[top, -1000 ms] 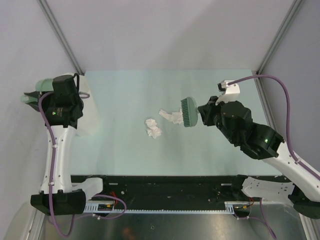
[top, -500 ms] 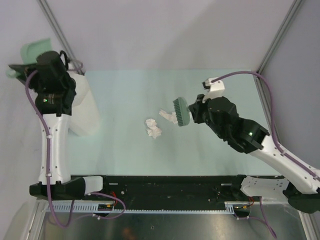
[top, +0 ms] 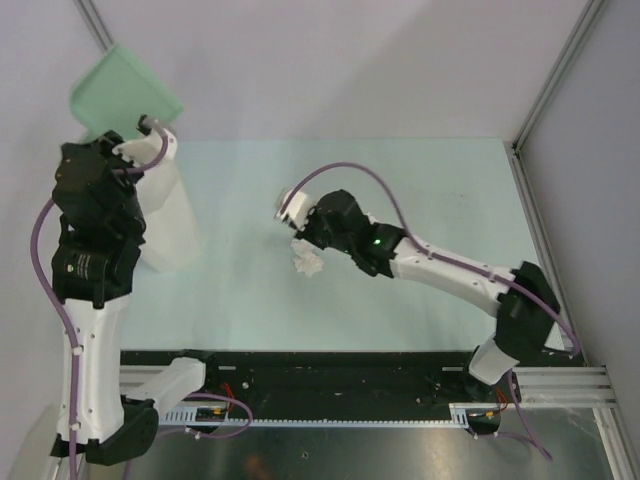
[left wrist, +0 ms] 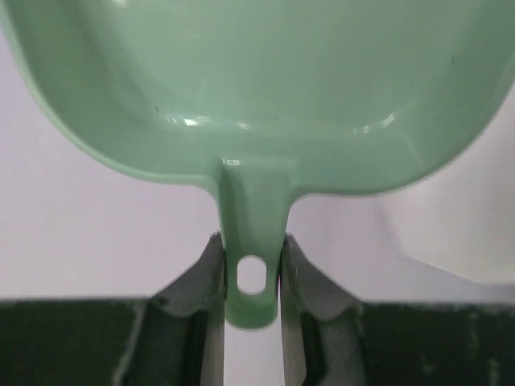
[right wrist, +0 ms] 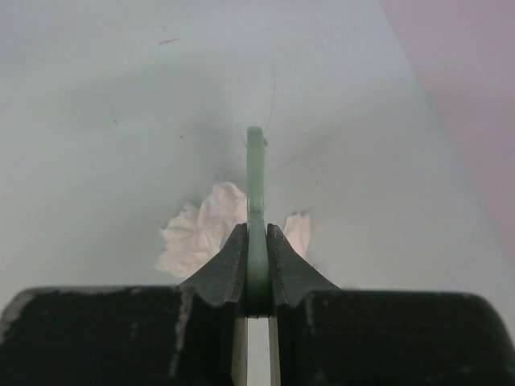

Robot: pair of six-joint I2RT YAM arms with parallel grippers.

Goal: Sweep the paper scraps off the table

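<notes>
Some crumpled white paper scraps (right wrist: 199,231) lie mid-frame on the pale mint-green table (top: 420,180), under my right gripper (right wrist: 256,241), which pinches a thin green brush handle (right wrist: 255,173) for sweeping. My left gripper (left wrist: 251,261) clamps the green plastic dustpan (left wrist: 257,80), raised upper left, likely clear of the sweep.

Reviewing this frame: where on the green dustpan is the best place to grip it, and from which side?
Grip the dustpan by its narrow handle, coming from the handle end, behind the pan, fingers on its two flat sides. The pan body is broad and curved, likely too wide to pinch. The left gripper holds it that way.
</notes>
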